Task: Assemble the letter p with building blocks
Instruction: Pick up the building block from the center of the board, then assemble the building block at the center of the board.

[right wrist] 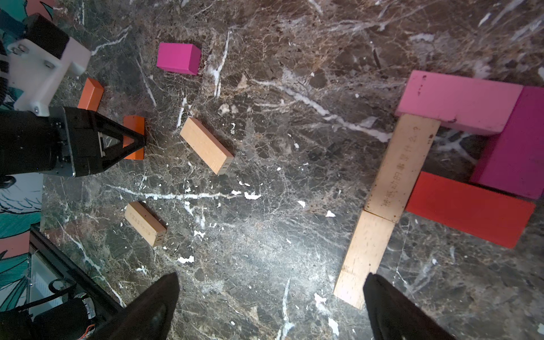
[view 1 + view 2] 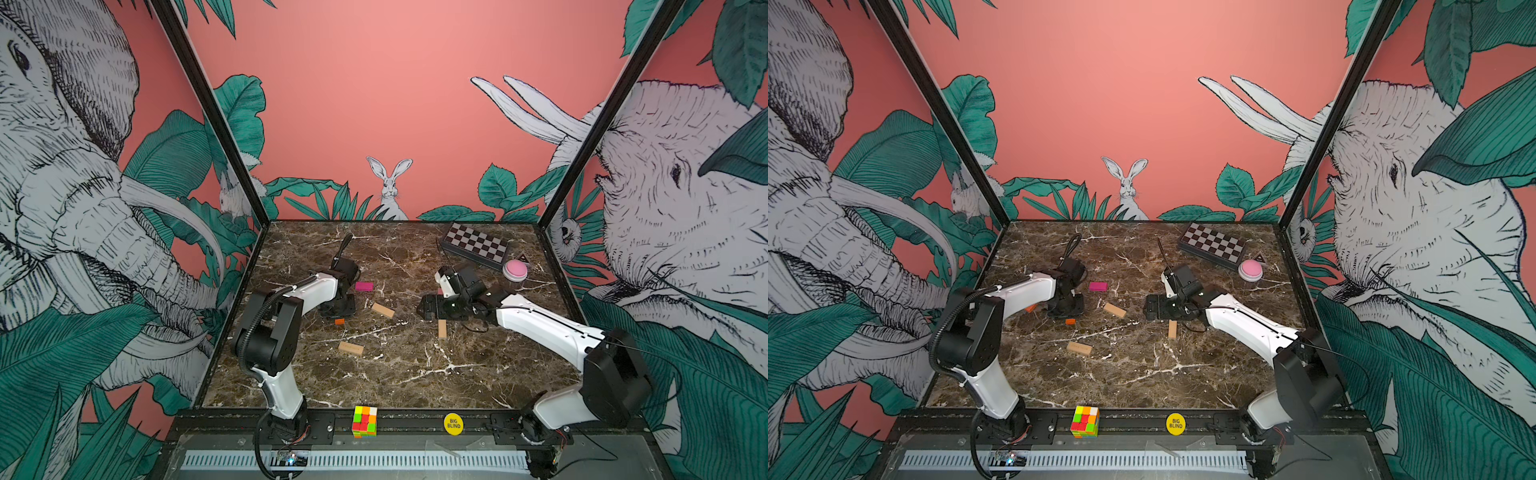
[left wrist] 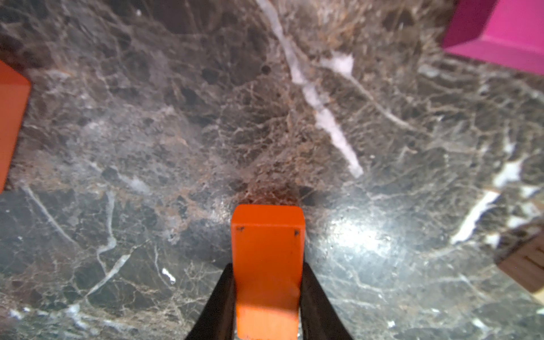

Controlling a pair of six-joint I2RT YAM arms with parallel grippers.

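The marble desk (image 2: pixel 415 374) is carrying everything, and the checkered box (image 2: pixel 475 245) at its far right corner is lying closed, so no block is sitting in any container. The half-built letter (image 1: pixel 403 167) is lying flat under the right arm. Two tan blocks are running end to end as the stem, a pink block (image 1: pixel 459 100) is crossing its top, a magenta one is dropping down the outer side and a red block (image 1: pixel 471 209) is closing the bowl beneath.

The right tool (image 1: pixel 270 276) is hanging wide and empty just beside the stem's lower end. The left tool (image 3: pixel 267 266) is standing narrow, its fingers pressing both flanks of an orange block (image 1: pixel 134 122) that looks to be resting on the desk, with its long axis running out between them.

That block is sitting well apart from the letter, across the desk on the left arm's side. The loose tan blocks (image 1: pixel 206 144), magenta block (image 1: pixel 178 58) and second orange block (image 1: pixel 90 93) are also lying nearer the left arm.
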